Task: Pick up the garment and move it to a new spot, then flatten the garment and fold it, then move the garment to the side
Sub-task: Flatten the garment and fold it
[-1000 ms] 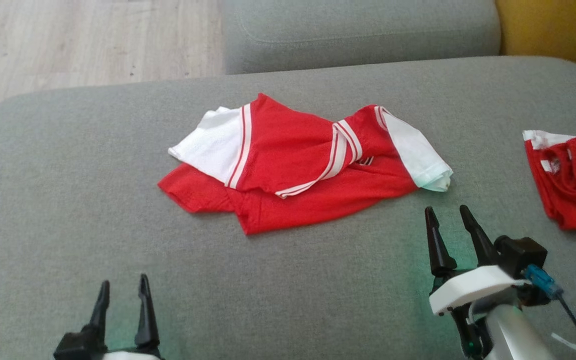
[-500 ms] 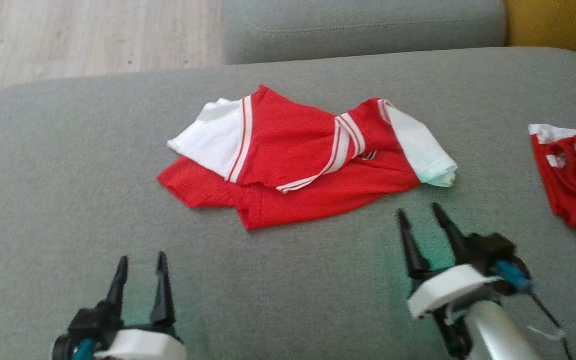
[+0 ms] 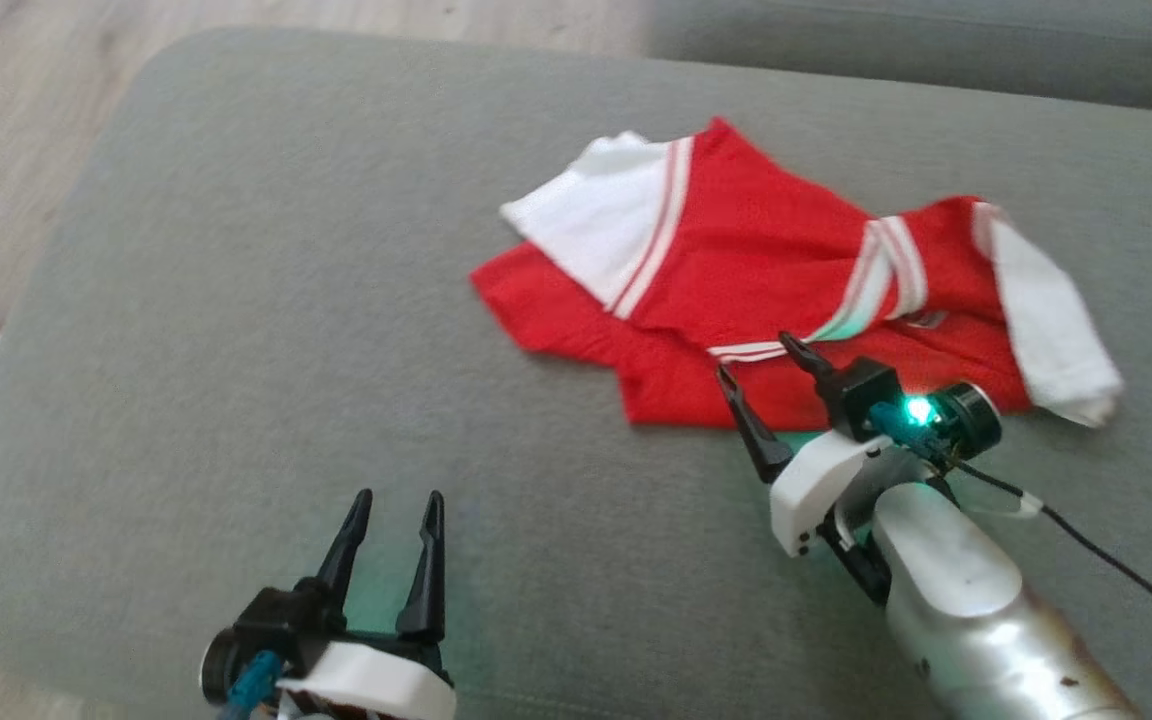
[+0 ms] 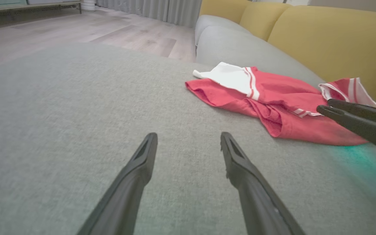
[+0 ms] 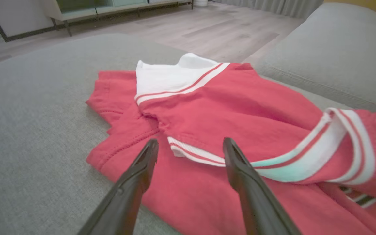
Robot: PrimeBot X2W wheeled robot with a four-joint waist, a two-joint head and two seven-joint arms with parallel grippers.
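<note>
right gripper [image 3: 754, 356]: jaws spread wide, holding nothing; tips poised over the near red hem of the garment [image 3: 766, 250], contact not clear.
left gripper [image 3: 400, 495]: jaws wide as well, empty, above bare fabric near the front edge of the grey seat cushion [image 3: 236, 300], well apart from the cloth.
garment: red, with white sleeves and striped trim, lying crumpled toward the cushion's far right.
count: two grippers, one garment.

surface: grey fabric cushion [image 3: 236, 300] | on it: 1 crumpled red-and-white garment [image 3: 766, 250], right of centre
</note>
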